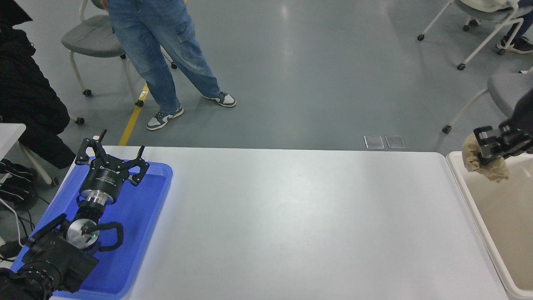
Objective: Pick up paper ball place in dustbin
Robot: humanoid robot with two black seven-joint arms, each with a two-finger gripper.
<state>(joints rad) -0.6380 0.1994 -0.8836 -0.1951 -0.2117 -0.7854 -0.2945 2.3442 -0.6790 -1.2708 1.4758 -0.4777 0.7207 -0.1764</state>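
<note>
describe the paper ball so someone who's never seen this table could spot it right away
Start at the big cream dustbin off the white table's right end. Over its far corner, the right claw is shut on the paper ball. It is the only crumpled tan thing here, a wrinkled wad held in the air, not lying on anything.
</note>
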